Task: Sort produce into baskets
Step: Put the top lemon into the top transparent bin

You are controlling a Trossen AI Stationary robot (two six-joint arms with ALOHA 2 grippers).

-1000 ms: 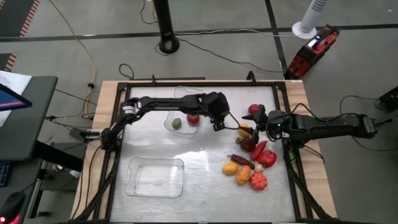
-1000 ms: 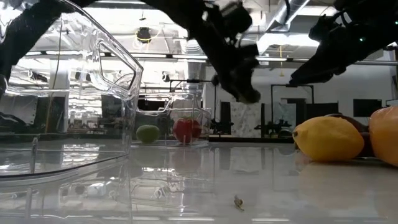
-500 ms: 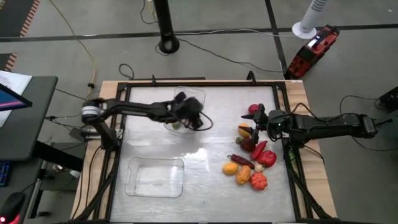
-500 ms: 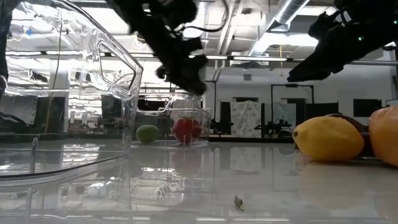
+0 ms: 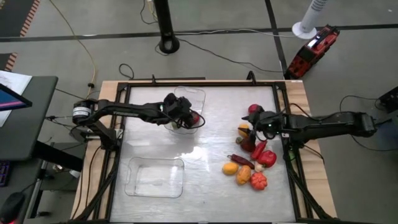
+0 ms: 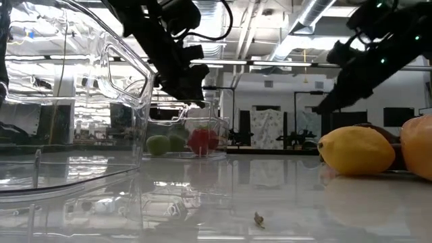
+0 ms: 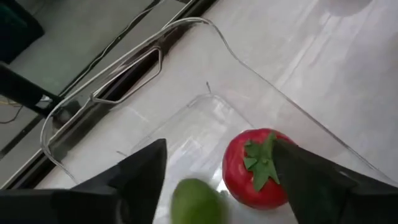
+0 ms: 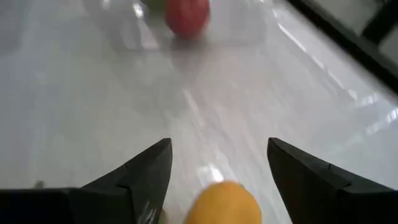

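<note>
A cluster of toy produce (image 5: 252, 155) sits at the right of the counter (image 5: 205, 155). The pieces look light, hard and slippery, best pinched across the middle. A red tomato (image 7: 256, 169) and green lime (image 7: 194, 201) lie in the upper clear basket (image 5: 200, 95); the left gripper (image 7: 217, 180) hovers there, fingers released. The right gripper (image 8: 217, 180), fingers spread, hangs over a yellow piece (image 8: 224, 202). No writing is legible.

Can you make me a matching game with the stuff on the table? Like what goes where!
Things:
1. red tomato
2. near basket
3. left gripper
4. yellow lemon

Places or states:
A. holds no produce
B. in the pile on the table's right side
C. over the far basket, jaws open
D. inside the far basket

Pairs: 1-D, 2-A, 3-C, 4-B
</note>
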